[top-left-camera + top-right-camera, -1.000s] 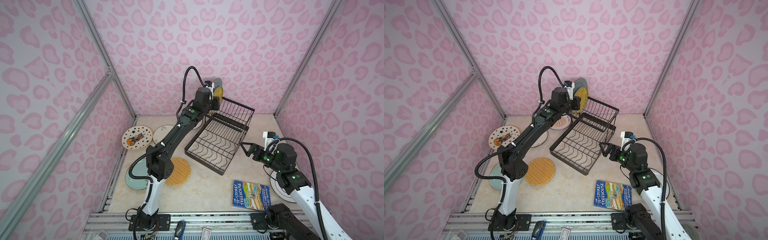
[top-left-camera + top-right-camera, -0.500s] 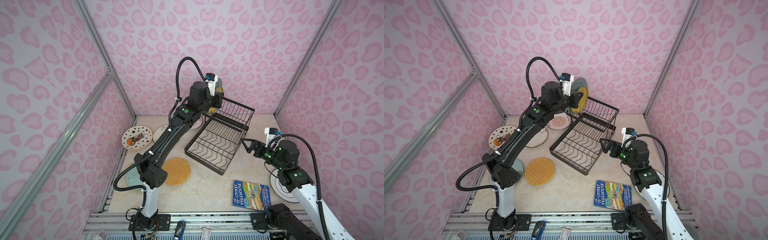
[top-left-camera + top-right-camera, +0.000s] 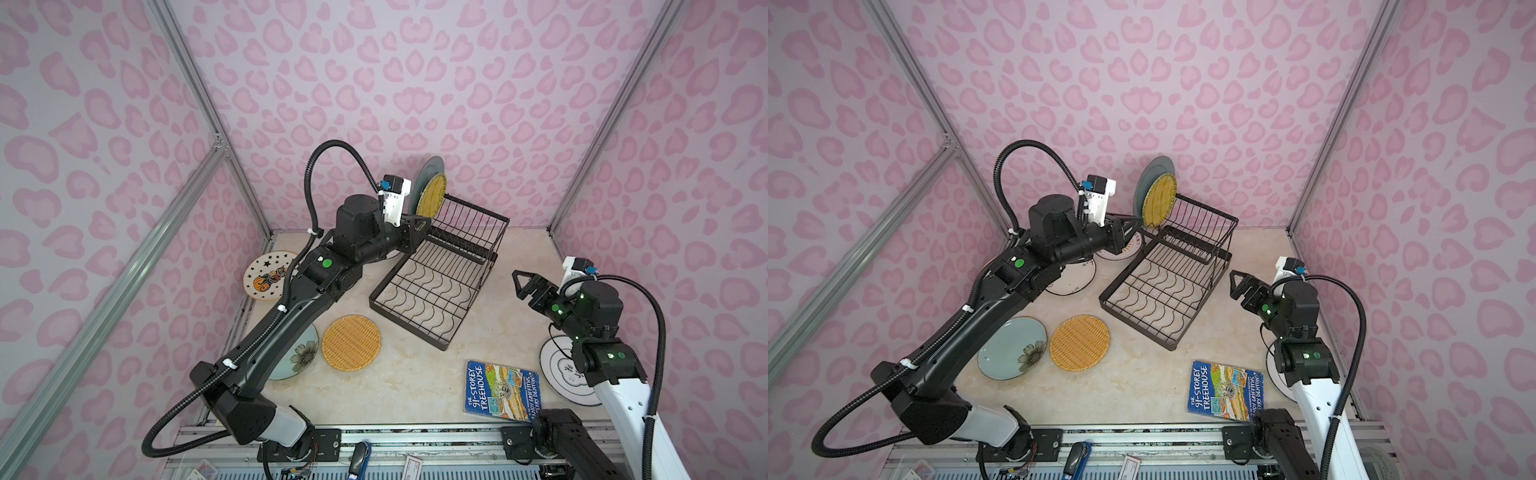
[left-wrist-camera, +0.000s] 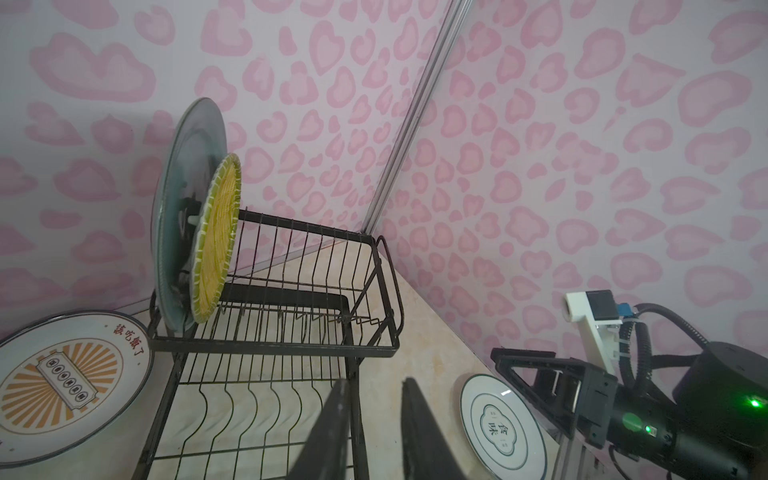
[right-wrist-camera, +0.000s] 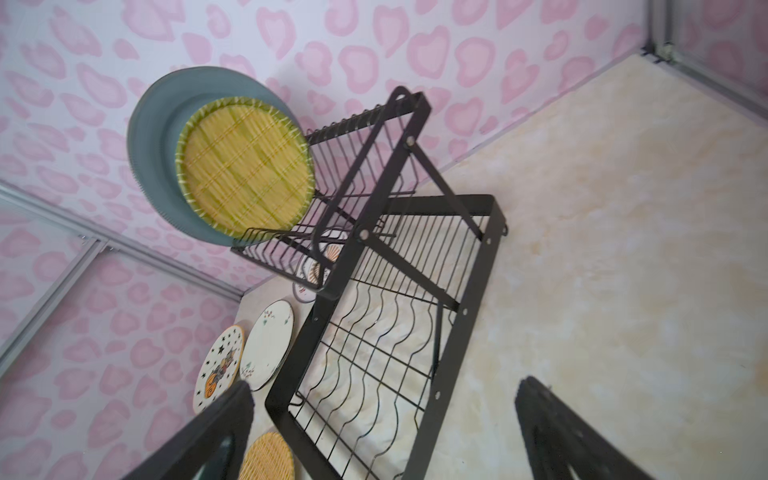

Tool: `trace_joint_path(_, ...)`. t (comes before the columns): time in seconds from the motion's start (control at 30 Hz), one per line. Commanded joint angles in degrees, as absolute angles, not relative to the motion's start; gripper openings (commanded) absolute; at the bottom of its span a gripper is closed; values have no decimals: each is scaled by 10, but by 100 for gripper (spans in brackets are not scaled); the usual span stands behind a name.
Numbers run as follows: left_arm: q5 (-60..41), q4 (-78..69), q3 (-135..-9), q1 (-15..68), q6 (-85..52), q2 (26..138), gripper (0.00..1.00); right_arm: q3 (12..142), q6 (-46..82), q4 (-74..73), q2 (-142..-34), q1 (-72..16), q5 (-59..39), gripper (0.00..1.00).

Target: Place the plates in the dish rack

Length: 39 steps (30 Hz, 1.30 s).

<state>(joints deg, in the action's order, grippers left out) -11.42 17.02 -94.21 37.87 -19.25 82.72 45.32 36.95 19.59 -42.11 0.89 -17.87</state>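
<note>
Dish rack (image 3: 440, 286) is sitting mid-table. Its raised basket is carrying two plates on edge at the rack's 11 o'clock corner: teal-grey plate (image 3: 431, 165) outermost, yellow plate (image 3: 432, 197) just inside it. The slots are judged to be propping both upright.

Left gripper (image 4: 374, 384) is hanging just beside that corner, its fingers slightly parted and pinching nothing. Right gripper (image 5: 386, 384) is hovering at the rack's 3 o'clock, spread wide and empty, likely standing clear.

Six plates are lying flat on the table: orange plate (image 3: 351, 343) and floral plate (image 3: 1013, 349) at 7 o'clock; star plate (image 3: 270, 274), sprig plate (image 5: 268, 345) and sunburst plate (image 4: 62, 374) around 9 to 10 o'clock; ring plate (image 4: 500, 426) at 4 o'clock. The task is judged about a quarter done.
</note>
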Motion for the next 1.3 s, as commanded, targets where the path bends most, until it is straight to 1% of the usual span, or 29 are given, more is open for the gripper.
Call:
trace_joint_path(0.0,-89,141,-872,377,-198,774,40,416,410,264,-400,55,-141,98)
trace_joint_path(0.07,-89,144,-828,372,-200,741,53,385,429,287,-381,100,-114,98)
trace_joint_path(0.13,-93,144,-793,367,-208,714,61,355,443,290,-373,141,-100,98)
trace_joint_path(0.17,-100,145,-776,364,-209,701,67,343,451,290,-373,156,-84,98)
trace_joint_path(0.27,-106,162,-731,360,-209,669,80,325,484,325,-398,188,-21,98)
trace_joint_path(0.33,-105,177,-714,352,-210,651,84,325,494,360,-421,207,29,98)
trace_joint_path(0.43,-121,187,-689,341,-208,624,91,316,502,374,-442,253,56,98)
trace_joint_path(0.57,-125,204,-676,336,-192,617,100,297,511,381,-453,319,62,98)
trace_joint_path(0.67,-134,197,-664,336,-193,618,98,286,508,385,-459,353,67,98)
trace_joint_path(0.87,-137,193,-653,336,-193,625,98,270,488,392,-460,423,70,98)
trace_joint_path(1.0,-139,190,-648,337,-193,628,98,261,498,384,-466,434,86,98)
trace_joint_path(1.27,-143,189,-646,336,-188,627,98,224,512,330,-494,441,63,98)
